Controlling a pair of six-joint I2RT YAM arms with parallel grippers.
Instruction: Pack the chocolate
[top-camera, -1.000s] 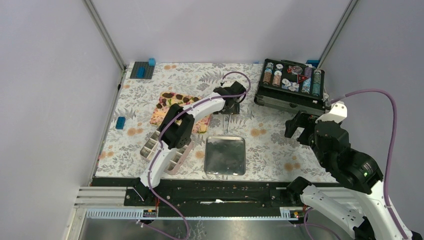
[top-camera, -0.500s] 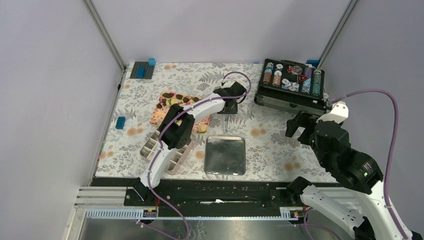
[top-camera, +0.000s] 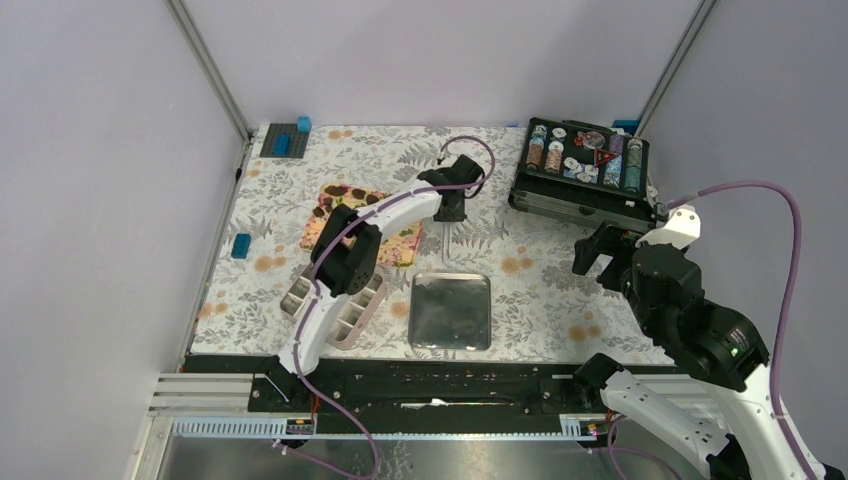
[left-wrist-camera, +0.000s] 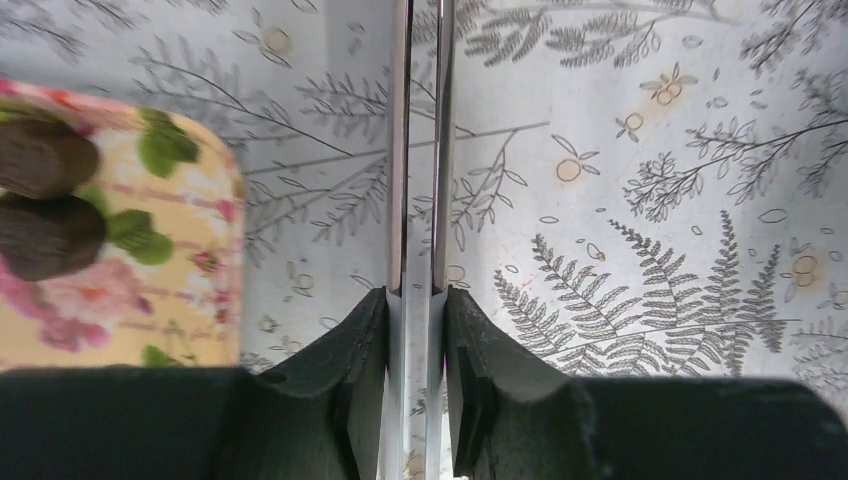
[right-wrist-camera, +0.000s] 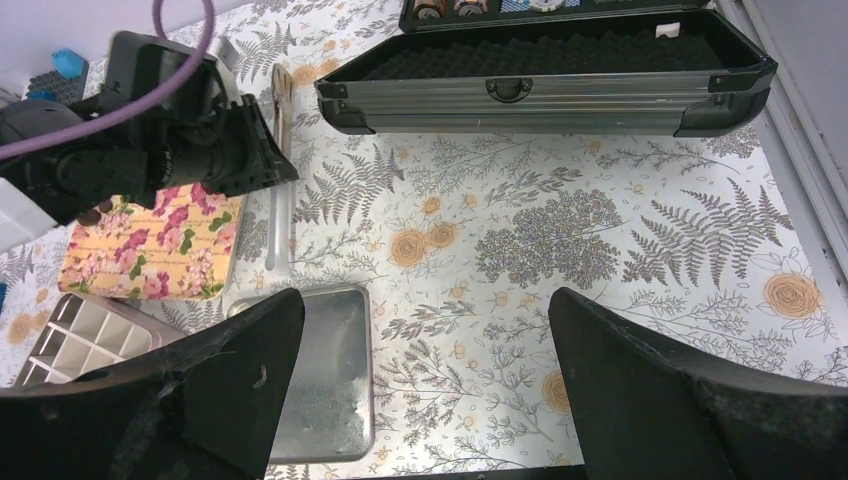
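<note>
**Top view.** Left gripper (top-camera: 449, 206) clamped on tweezers (top-camera: 446, 245), which hang over bare cloth beside the floral board (top-camera: 385, 245). The chocolate (top-camera: 337, 190) lies on that board. The gridded box (top-camera: 345, 318) sits near, partly under the arm. Right gripper (top-camera: 598, 250) spread, idle.

**Left wrist.** Blades nearly together, tips out of frame. Two pieces at left edge. Risk: a hard pinch could squirt a rounded piece off the board.

**Right wrist.** Fingers wide apart. Risk: the long tweezers could snag the board's rim on approach.

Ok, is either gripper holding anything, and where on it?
The left gripper clamps metal tweezers across both blades, partway along them; right gripper is open, empty.
</note>
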